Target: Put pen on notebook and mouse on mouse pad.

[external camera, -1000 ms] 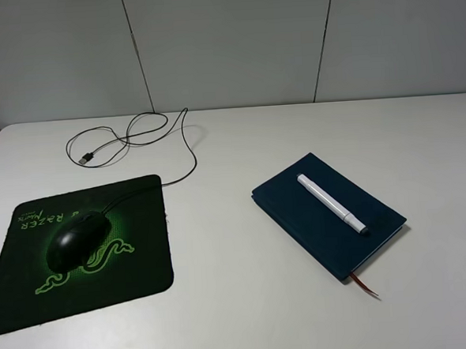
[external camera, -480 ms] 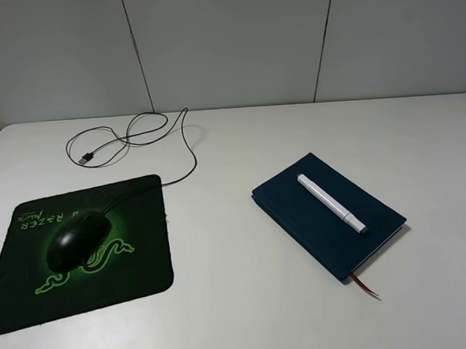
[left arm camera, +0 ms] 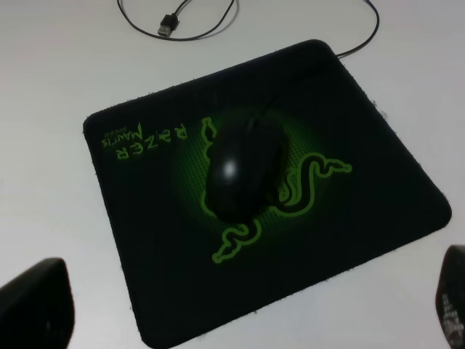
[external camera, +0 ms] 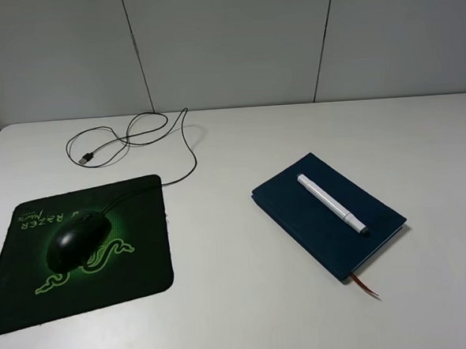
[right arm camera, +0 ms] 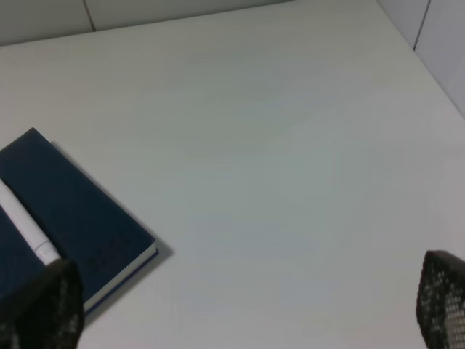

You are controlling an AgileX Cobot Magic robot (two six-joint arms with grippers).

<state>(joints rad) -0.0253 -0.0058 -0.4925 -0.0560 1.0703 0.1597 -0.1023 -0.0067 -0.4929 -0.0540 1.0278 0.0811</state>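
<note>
The black mouse (external camera: pixel 77 239) (left arm camera: pixel 243 169) rests near the middle of the black mouse pad (external camera: pixel 139 259) (left arm camera: pixel 363 218), over its green logo. At the table's right, the white pen (external camera: pixel 332 204) (right arm camera: pixel 25 229) lies diagonally on the navy notebook (external camera: pixel 298 206) (right arm camera: pixel 73 203). My left gripper (left arm camera: pixel 243 311) hovers short of the pad's near edge, open, with nothing between its fingertips (left arm camera: pixel 33 305). Beyond the notebook's corner my right gripper (right arm camera: pixel 243 305) is open and empty over bare table. Neither gripper shows in the exterior high view.
The mouse cable (external camera: pixel 147 128) loops across the white table behind the pad and ends in a USB plug (external camera: pixel 86 159) (left arm camera: pixel 168 25). A reddish ribbon bookmark (external camera: pixel 365 283) sticks out of the notebook's near end. A grey panelled wall (external camera: pixel 225 40) stands behind the table.
</note>
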